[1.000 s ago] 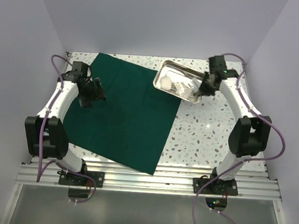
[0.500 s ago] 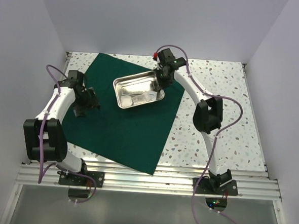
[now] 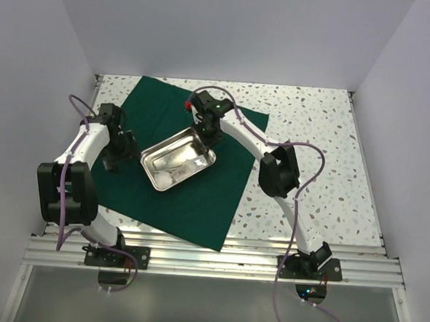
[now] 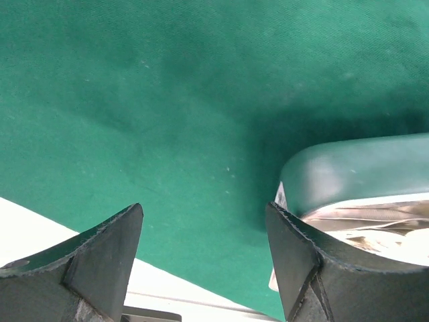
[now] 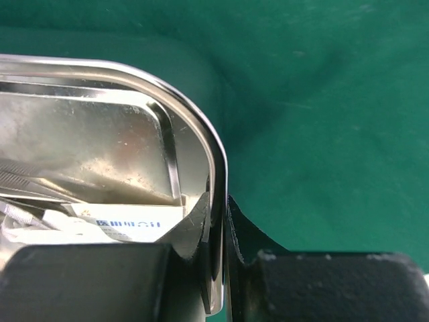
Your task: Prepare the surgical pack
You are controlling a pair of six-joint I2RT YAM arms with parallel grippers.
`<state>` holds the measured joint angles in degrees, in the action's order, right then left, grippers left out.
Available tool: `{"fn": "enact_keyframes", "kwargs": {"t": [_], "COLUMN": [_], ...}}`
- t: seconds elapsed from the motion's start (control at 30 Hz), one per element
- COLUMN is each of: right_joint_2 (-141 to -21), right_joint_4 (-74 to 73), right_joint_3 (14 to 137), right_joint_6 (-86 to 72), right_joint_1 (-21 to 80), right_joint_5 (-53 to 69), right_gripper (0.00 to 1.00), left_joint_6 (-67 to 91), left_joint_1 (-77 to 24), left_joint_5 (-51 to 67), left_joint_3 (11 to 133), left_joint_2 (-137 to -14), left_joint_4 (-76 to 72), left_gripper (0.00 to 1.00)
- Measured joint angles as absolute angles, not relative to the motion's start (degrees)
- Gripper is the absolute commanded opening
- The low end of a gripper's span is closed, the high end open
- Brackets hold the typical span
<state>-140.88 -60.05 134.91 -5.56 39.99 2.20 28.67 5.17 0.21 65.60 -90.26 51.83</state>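
Steel tray (image 3: pixel 149 173) lies on green cloth (image 3: pixel 190 203), long axis near-left to far-right. Right gripper (image 3: pixel 211 134) pinches its far-right rim. Left gripper (image 3: pixel 116 159) gapes wide. Packet (image 5: pixel 127 225) print unreadable.

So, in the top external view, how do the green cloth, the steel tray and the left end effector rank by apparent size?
1. green cloth, by far the largest
2. steel tray
3. left end effector, smallest, though it sits nearer the camera

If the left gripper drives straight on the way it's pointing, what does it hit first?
Most likely the green cloth: it fills the view between the open jaws of the left gripper. The steel tray sits just to the side; how close is unclear.
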Motion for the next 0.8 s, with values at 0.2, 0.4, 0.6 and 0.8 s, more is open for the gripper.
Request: {"fn": "enact_keyframes", "kwargs": {"t": [0.2, 0.4, 0.6, 0.8], "right_joint_2": [-145.18, -145.99, -145.80, -138.76], "right_joint_4": [-60.95, -61.30, -60.77, -56.49], "right_joint_3": [136.86, 138.47, 138.45, 130.54], "right_joint_6": [-6.24, -6.79, -8.54, -13.37], "right_joint_1": [40.45, 40.45, 39.64, 33.71], "right_joint_5": [0.99, 0.91, 1.15, 4.10], "right_gripper": [0.00, 0.41, 0.67, 0.62], "left_joint_6": [28.69, 28.69, 28.71, 28.82], "left_joint_1": [5.65, 5.69, 6.68, 8.29], "left_joint_5": [0.03, -0.03, -0.67, -2.02], "left_joint_3": [65.71, 66.04, 67.00, 68.27], "left_joint_2": [-91.92, -92.18, -93.45, -93.56], "left_joint_4": [51.75, 51.59, 51.62, 51.66], "left_gripper": [0.78, 0.78, 0.78, 0.76]}}
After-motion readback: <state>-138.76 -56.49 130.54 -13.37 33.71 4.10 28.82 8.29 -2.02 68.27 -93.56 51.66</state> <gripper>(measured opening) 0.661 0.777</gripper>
